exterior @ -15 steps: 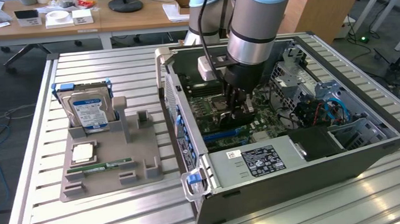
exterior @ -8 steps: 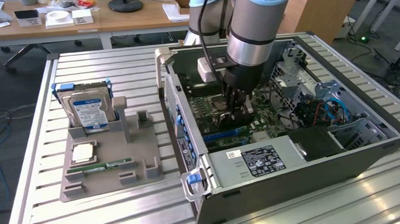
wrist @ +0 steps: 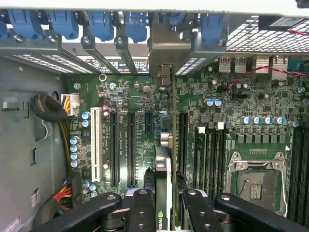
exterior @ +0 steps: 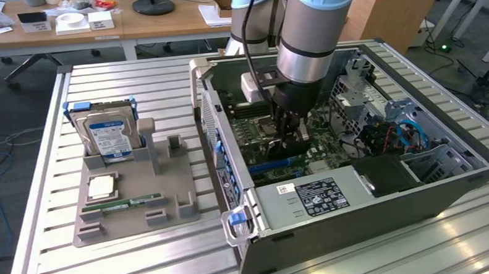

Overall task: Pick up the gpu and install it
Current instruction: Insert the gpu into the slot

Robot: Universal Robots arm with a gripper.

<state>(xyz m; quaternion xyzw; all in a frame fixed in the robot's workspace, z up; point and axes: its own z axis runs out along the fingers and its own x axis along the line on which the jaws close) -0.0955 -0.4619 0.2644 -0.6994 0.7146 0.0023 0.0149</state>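
My gripper (exterior: 291, 134) reaches down into the open computer case (exterior: 445, 190) and is shut on the gpu (exterior: 284, 149). In the wrist view the gpu (wrist: 164, 174) shows edge-on between the black fingers (wrist: 141, 210), standing upright over the green motherboard (wrist: 227, 121). It lines up with one of the long black expansion slots (wrist: 131, 150). Its silvery bracket (wrist: 164, 46) sits at the case's rear wall among the blue slot clips (wrist: 101, 24). Whether the card's edge is seated in the slot is hidden.
A grey holder tray (exterior: 132, 222) at the exterior view's left carries a blue-labelled hard drive (exterior: 108, 135), a CPU (exterior: 102, 186) and a green RAM stick (exterior: 122, 205). The power supply (exterior: 313, 199), cables (exterior: 393, 136) and the CPU socket (wrist: 256, 181) crowd the case.
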